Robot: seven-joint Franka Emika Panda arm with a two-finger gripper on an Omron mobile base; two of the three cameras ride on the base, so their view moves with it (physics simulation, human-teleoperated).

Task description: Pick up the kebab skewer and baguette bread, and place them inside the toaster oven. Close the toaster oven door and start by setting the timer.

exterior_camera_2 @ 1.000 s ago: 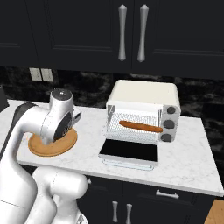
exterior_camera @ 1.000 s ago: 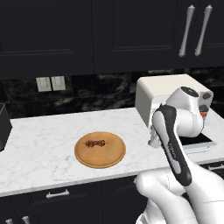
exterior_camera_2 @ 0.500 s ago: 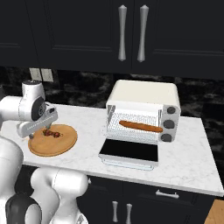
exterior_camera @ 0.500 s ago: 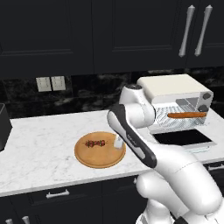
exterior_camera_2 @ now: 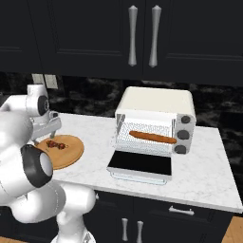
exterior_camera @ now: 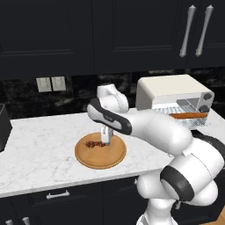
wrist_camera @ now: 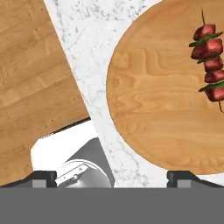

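Kebab skewer (exterior_camera: 93, 144) lies on the round wooden board (exterior_camera: 100, 151), toward the board's left half as the left base camera sees it, its red and green chunks strung along a thin stick. The gripper (exterior_camera: 106, 141) hangs over that board, just right of the skewer and not touching it; its jaws are spread wide and carry nothing. From the hand camera the skewer (wrist_camera: 209, 61) sits at the upper right of the board (wrist_camera: 162, 100), with the marble worktop (wrist_camera: 87, 39) running past the board's edge and wood flooring beyond the worktop's front edge. The board rests near the front of the worktop (exterior_camera: 44, 149).

Farther right, the toaster oven (exterior_camera_2: 156, 121) stands open, its door (exterior_camera_2: 140, 166) folded down flat in front of it. The baguette bread (exterior_camera_2: 153, 137) lies lengthwise on the wire rack inside. Dark knobs (exterior_camera_2: 183, 134) run down the oven's right side. Behind everything, dark cabinets (exterior_camera_2: 142, 38) hang above a black backsplash with wall outlets (exterior_camera: 51, 84).
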